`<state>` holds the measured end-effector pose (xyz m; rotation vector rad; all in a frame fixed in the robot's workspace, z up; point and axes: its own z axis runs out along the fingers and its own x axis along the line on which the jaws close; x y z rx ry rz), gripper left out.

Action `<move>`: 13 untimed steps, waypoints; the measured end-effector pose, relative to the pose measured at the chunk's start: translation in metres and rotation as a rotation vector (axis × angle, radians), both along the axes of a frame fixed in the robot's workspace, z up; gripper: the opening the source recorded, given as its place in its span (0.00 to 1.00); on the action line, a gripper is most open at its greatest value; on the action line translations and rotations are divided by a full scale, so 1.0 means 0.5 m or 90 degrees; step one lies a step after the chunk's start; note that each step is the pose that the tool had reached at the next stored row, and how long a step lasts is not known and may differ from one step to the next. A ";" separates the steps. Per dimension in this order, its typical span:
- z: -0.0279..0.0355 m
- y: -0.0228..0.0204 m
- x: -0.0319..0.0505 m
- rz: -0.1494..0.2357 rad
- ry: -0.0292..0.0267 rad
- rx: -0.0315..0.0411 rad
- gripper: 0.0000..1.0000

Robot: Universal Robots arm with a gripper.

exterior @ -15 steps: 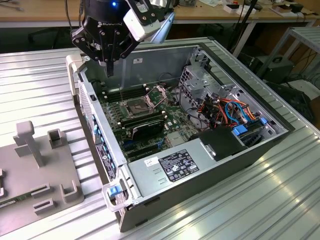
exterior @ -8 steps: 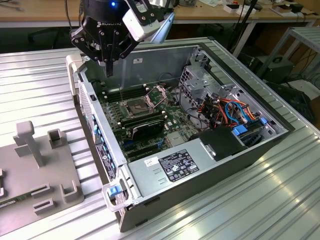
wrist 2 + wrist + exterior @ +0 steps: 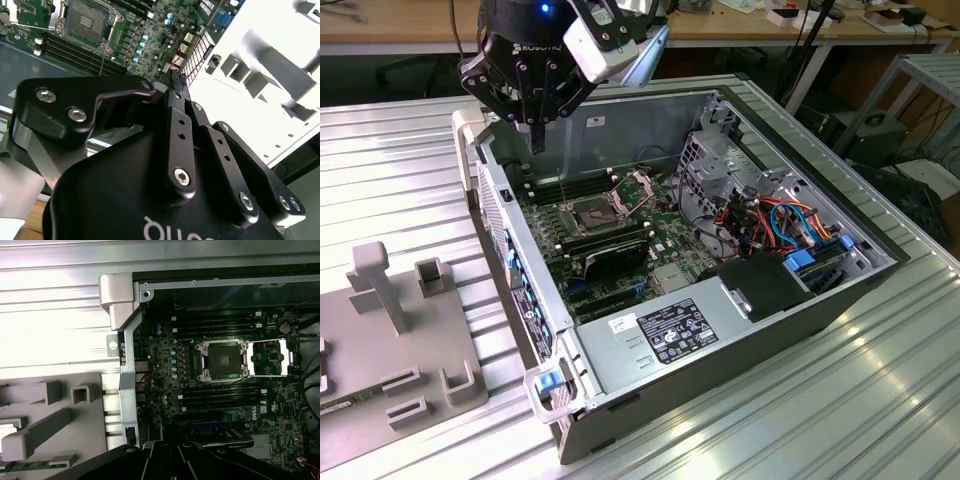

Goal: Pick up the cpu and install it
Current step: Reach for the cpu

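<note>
My gripper [image 3: 535, 138] hangs above the far left corner of the open computer case [image 3: 820, 330] as the exterior view shows it. Its fingers [image 3: 175, 95] are pressed together and I see nothing between them. On the motherboard the dark square socket [image 3: 222, 360] lies bare, with its hinged metal frame [image 3: 270, 357] folded open beside it. The socket [image 3: 592, 212] sits below the gripper and toward the exterior view's right. A pale flat piece [image 3: 9, 431] rests on the grey fixture outside the case. It may be the cpu, but I cannot tell.
A grey fixture [image 3: 410, 330] with upright posts and slots lies on the ribbed metal table at the exterior view's left. A green memory stick [image 3: 30, 466] sits in it. Memory modules [image 3: 220, 392] flank the socket. The power supply [image 3: 670, 335], cables and drive cage [image 3: 720, 165] fill the case's near and right parts.
</note>
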<state>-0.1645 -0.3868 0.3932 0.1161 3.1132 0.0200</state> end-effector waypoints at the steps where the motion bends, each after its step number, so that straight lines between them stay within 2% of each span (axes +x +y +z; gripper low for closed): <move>1: 0.000 0.0000 0.000 0.000 0.0000 0.0000 0.11; 6: 0.000 0.0000 -0.008 0.000 0.0000 0.0000 0.11; 13: 0.000 0.0000 -0.029 0.000 0.0000 0.0000 0.11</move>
